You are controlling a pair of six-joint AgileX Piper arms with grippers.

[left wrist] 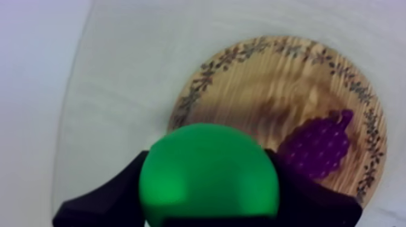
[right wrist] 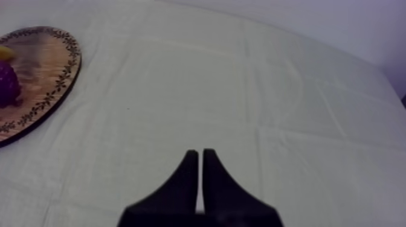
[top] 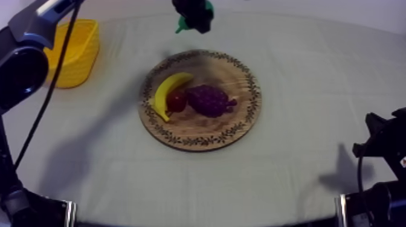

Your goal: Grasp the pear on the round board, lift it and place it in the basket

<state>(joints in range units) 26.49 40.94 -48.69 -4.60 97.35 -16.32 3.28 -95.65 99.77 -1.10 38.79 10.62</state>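
One round wooden board (top: pixel 212 65) and one yellow basket (top: pixel 75 51) on one bench (top: pixel 302 169). Four toy fruits, one of each kind: one banana (top: pixel 166 90), one small red fruit (top: pixel 176 101), one bunch of grapes (top: pixel 208 99), one pear (left wrist: pixel 208 181). Two grippers: left gripper (left wrist: pixel 207 156), right gripper (right wrist: pixel 200 154).

You have a bright green pear (left wrist: pixel 208 181), and both the left gripper (left wrist: pixel 208 156) and the right gripper (right wrist: pixel 200 158) are plain black. Your board (top: pixel 241 115) is warm brown wood with visible grain, its rim ringed by a dark leafy vine pattern. On it the banana (top: pixel 166 90) is yellow, the small red fruit (top: pixel 176 100) a deep red, and the bunch of grapes (top: pixel 208 99) purple with a beaded surface. The basket (top: pixel 78 51) is yellow with a ribbed weave, and the counter cloth (top: pixel 290 175) is a pale grey-white.
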